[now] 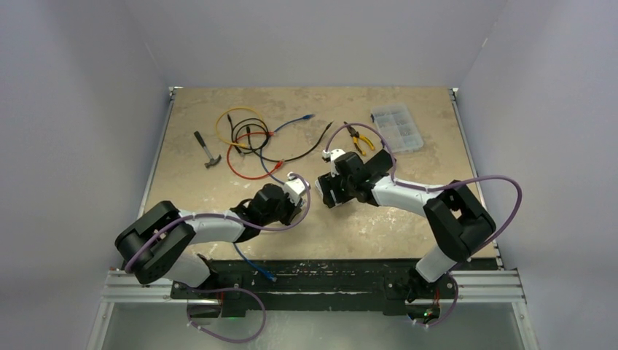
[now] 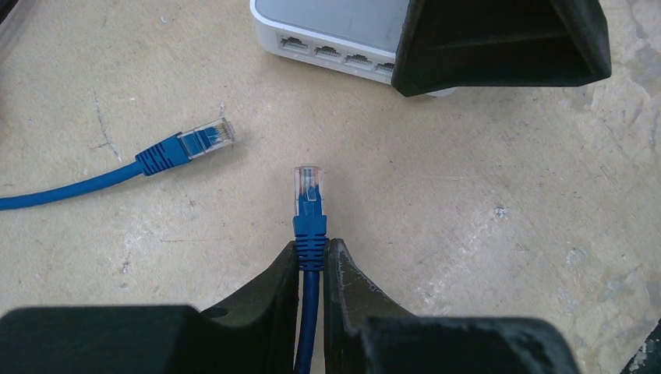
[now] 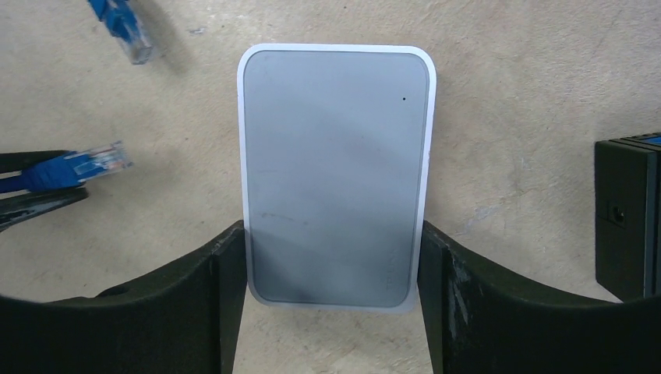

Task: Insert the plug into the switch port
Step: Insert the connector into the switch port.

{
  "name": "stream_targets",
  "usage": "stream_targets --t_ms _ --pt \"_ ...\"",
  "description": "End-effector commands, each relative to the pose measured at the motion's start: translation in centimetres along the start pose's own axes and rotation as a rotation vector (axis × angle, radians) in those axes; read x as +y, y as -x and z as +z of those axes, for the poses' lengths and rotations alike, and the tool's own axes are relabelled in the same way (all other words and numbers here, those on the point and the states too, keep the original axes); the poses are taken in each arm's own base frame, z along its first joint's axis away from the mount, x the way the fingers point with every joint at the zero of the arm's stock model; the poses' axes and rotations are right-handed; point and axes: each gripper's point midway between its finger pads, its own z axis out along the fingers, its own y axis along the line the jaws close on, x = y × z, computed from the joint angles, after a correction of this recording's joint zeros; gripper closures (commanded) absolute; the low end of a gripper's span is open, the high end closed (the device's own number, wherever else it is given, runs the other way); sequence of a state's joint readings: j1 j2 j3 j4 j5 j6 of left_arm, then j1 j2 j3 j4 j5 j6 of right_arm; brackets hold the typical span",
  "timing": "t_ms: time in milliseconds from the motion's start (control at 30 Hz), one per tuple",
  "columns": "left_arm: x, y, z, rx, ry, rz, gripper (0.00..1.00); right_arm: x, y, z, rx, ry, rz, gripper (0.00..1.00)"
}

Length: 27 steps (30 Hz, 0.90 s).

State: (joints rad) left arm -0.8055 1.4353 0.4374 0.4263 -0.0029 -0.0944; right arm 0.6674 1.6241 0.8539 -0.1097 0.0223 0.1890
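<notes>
Both arms stretched low over the worktop [image 1: 364,233], wrists close together, left gripper [image 2: 312,253] clamped on the plug [image 2: 309,204], right gripper [image 3: 334,243] pressed against both sides of the switch [image 3: 335,171]

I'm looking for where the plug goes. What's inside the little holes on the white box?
The four ports showing on the switch look empty, nothing plugged in. A finger of the right hand covers any others.

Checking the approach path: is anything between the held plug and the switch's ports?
Nothing visible. Bare table lies between the plug in the left gripper and the switch ports. The right gripper's finger hides the rightmost ports; a loose plug lies off to the side.
</notes>
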Motion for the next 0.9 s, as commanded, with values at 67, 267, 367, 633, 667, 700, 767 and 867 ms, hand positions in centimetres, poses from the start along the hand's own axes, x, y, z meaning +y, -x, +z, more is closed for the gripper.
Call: stream_targets --t_ms 67,267,367,633,667,700,767,867 --pt "-1.1 2.8 -0.2 -0.044 -0.06 -0.006 1.0 2.2 1.8 -1.9 -0.084 0.12 -0.045 0.85" --pt "-1.4 3.4 -0.6 -0.05 -0.073 -0.011 1.0 2.6 1.7 -1.9 -0.086 0.151 -0.059 0.96" --pt "-1.4 4.0 -0.7 -0.057 -0.075 -0.012 1.0 2.7 1.6 -1.8 -0.084 0.158 -0.066 1.0" --pt "-1.2 4.6 -0.3 -0.042 -0.064 0.001 1.0 3.3 1.4 -1.7 -0.082 0.196 -0.089 1.0" --pt "-1.2 4.6 -0.2 -0.04 -0.061 0.002 1.0 3.4 1.4 -1.7 -0.083 0.199 -0.091 1.0" --pt "-1.1 4.7 -0.1 -0.039 -0.059 0.002 1.0 3.5 1.4 -1.7 -0.083 0.206 -0.094 1.0" --pt "-1.1 4.9 0.0 -0.042 -0.057 0.003 1.0 3.6 1.4 -1.7 -0.082 0.211 -0.098 1.0" --pt "-1.1 5.0 0.2 -0.038 -0.055 0.005 1.0 3.7 1.4 -1.7 -0.082 0.22 -0.104 1.0"
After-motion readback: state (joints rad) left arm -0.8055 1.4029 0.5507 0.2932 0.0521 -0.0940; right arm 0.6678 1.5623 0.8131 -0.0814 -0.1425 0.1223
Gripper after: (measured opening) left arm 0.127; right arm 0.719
